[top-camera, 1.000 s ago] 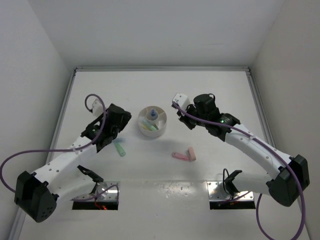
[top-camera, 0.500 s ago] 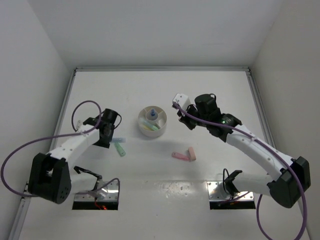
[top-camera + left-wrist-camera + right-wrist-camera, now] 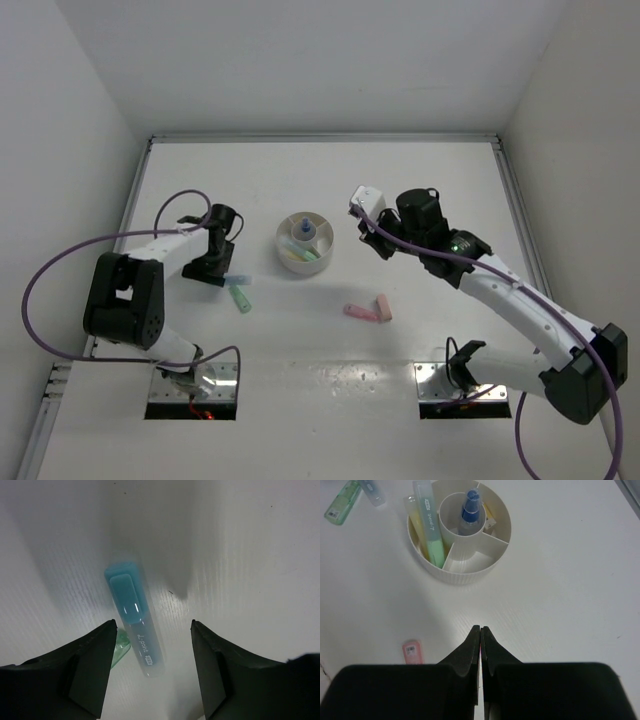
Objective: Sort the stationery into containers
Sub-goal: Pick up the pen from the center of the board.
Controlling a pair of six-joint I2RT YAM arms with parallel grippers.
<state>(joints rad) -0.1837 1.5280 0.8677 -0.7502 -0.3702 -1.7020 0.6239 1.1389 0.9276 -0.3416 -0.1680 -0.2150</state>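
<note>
A light blue bar (image 3: 132, 615) lies on the table between the open jaws of my left gripper (image 3: 155, 630), which hovers just above it. A mint green bar (image 3: 120, 649) lies beside it, partly behind the left finger. In the top view the left gripper (image 3: 212, 270) is left of both bars (image 3: 239, 291). The round white dish (image 3: 303, 262) holds a yellow bar (image 3: 415, 522), a green bar (image 3: 431, 522), a blue pen in the centre cup (image 3: 468, 510) and a beige block (image 3: 490, 526). My right gripper (image 3: 480, 630) is shut and empty, right of the dish.
Two pink bars (image 3: 368, 310) lie on the table in front of the dish, between the arms; one shows in the right wrist view (image 3: 413, 651). White walls close the table on the left, back and right.
My left arm has folded back to the left and its gripper now sits over the light blue bar. My right arm has shifted slightly to the right.
</note>
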